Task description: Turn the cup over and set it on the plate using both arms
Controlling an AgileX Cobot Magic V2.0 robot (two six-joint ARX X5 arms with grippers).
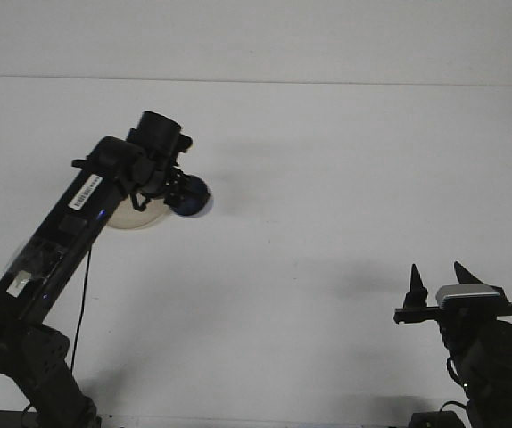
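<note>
The left gripper (177, 192) is closed on the cup (190, 197), a small dark-blue cup carried off the table (345, 178) at the end of the raised left arm. It hangs at about ten o'clock in the front view, just to the three o'clock side of the plate (136, 219), which the arm mostly covers; only a pale arc of its rim shows below the wrist. Which way the cup's mouth faces I cannot tell. The right gripper (434, 283) rests at about four o'clock, well apart from the cup, its fingers (413, 281) spread and empty. Judging by its size, the cup is probably light and rigid, with a smooth wall that could slip or twist in a pinch grip, so a hold across the rim or wall looks safest. Lowered gently, it should settle on the plate without tipping.
</note>
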